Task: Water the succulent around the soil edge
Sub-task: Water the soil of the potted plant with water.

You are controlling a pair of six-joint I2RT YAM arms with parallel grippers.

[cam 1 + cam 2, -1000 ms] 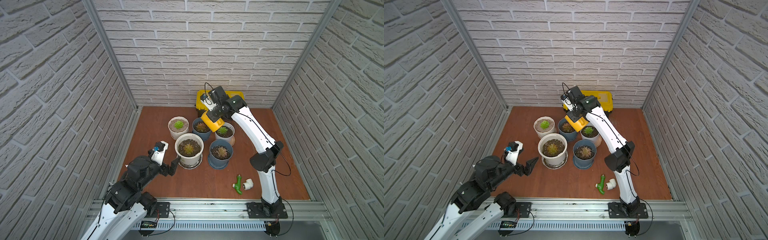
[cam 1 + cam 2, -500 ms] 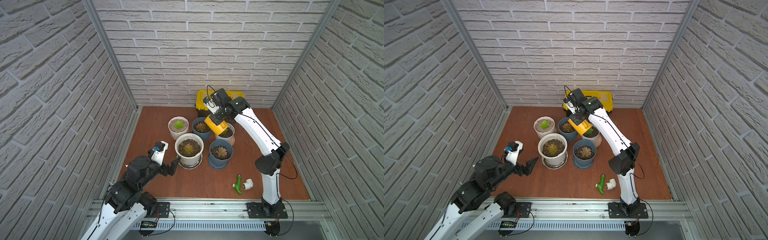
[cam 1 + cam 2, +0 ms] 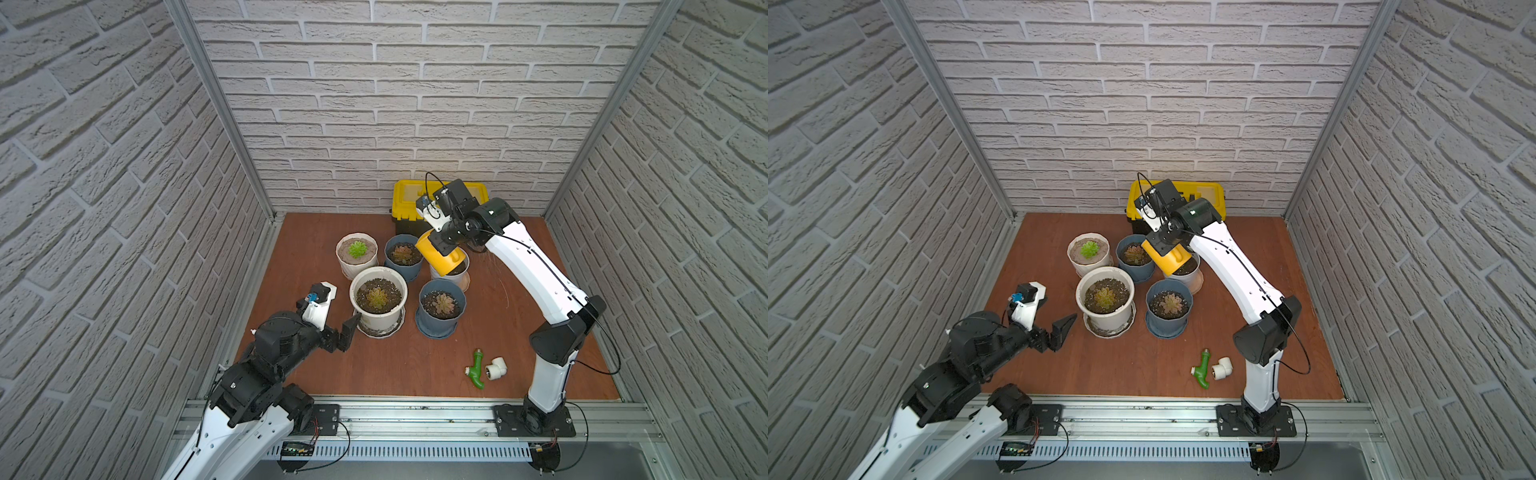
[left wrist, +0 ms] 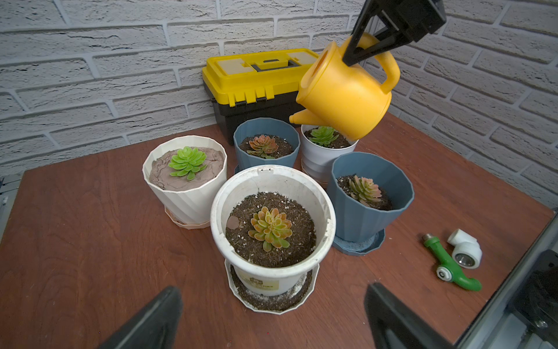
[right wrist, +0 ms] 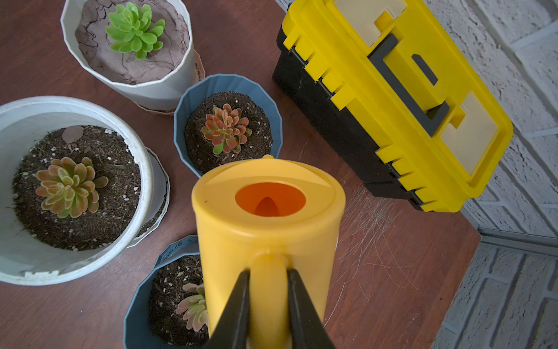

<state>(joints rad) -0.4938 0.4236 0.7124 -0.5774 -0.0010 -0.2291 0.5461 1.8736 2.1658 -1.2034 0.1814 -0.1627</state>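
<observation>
A: While the watering can (image 4: 344, 96) hangs tipped, where's the plant?
B: I see the succulent (image 4: 323, 136) in the small white pot (image 4: 320, 164) just in front of the toolbox (image 4: 256, 75), directly under the can.
A: Aim?
B: Long axis runs along the toolbox front, spout (image 4: 302, 117) low, near the pot's rim, I judge. Right gripper (image 5: 268, 272) clamped on the handle (image 4: 389, 69). Left gripper (image 4: 271, 293) spread wide, empty, well away from the toolbox.

Five pots (image 4: 271, 181), one can (image 4: 344, 102), one toolbox (image 4: 250, 78)
</observation>
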